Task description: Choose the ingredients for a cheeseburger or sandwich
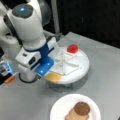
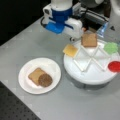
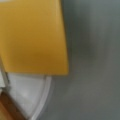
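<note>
A: Where is the gripper [image 2: 70, 37]?

B: It hangs over the near edge of the round white tray [image 2: 87, 75], right above the yellow cheese square [image 2: 71, 50]. In a front view the arm's blue and white body hides the fingers, so I cannot tell whether they are spread or pressed together.

A: And the cheese itself?

B: It lies in a wedge compartment at the tray's rim and sticks out a little past the edge. The wrist view shows the cheese [image 3: 33, 37] filling the upper left, with the tray rim [image 3: 42, 97] below it and grey table [image 3: 95, 62] to the right.

A: What else sits in the tray?

B: 1 toast square [image 2: 89, 40], a green leaf piece [image 2: 110, 47] and a red disc [image 2: 114, 66], each in its own compartment.

A: Anything built yet?

B: On the white paper plate [image 2: 27, 85] 1 toast square [image 2: 35, 75] lies flat with the dark round patty [image 2: 45, 80] resting on its corner.
</note>
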